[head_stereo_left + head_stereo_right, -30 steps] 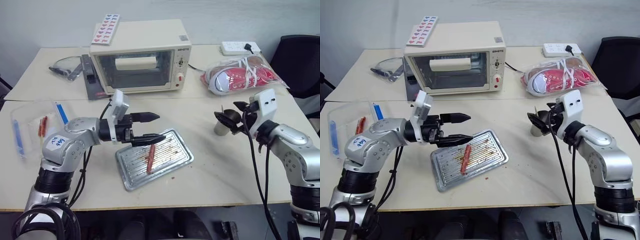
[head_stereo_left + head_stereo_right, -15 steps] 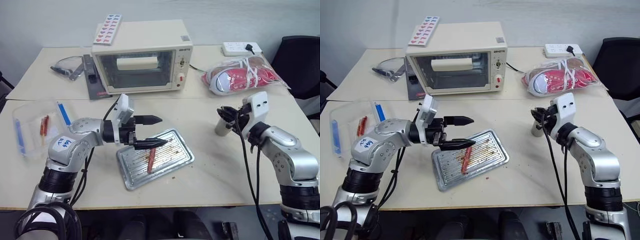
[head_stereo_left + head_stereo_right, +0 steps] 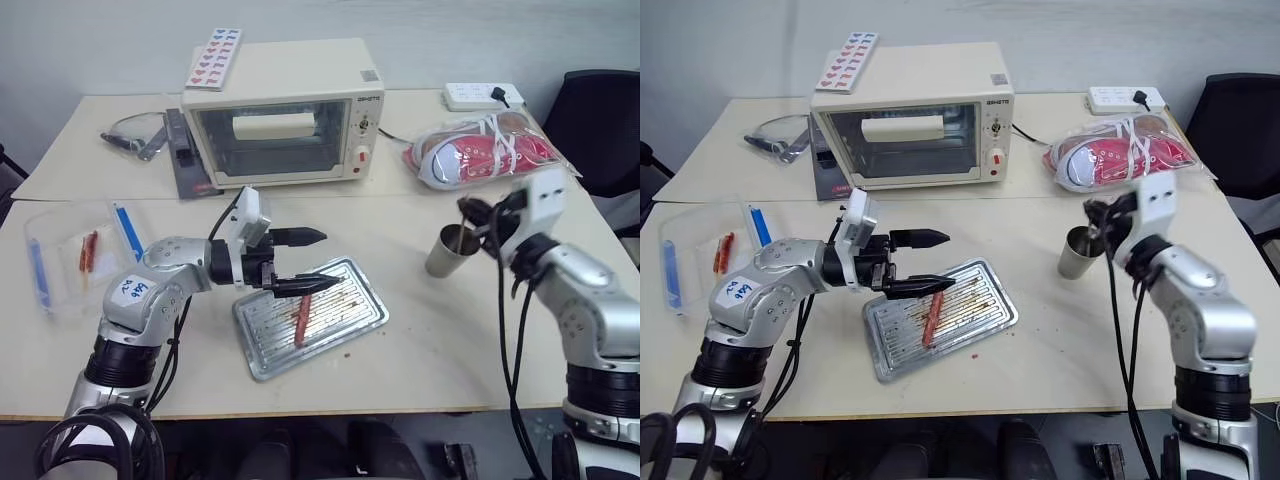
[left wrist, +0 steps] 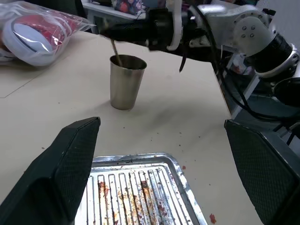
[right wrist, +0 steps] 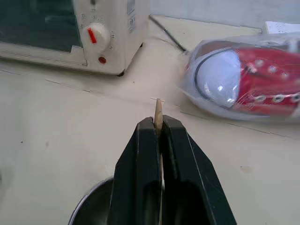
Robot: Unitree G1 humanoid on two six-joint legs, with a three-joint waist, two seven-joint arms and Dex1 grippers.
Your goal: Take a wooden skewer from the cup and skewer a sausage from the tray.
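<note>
Table surface, pale and lightly stained, carries a silver tray holding one reddish sausage near its middle. Left end effector hovers just above the tray's far edge, released, fingers spread wide. Well apart on the right stands the metal cup. Right end effector is directly above the cup, clenched on the wooden skewer (its lower end dips inside the rim).
</note>
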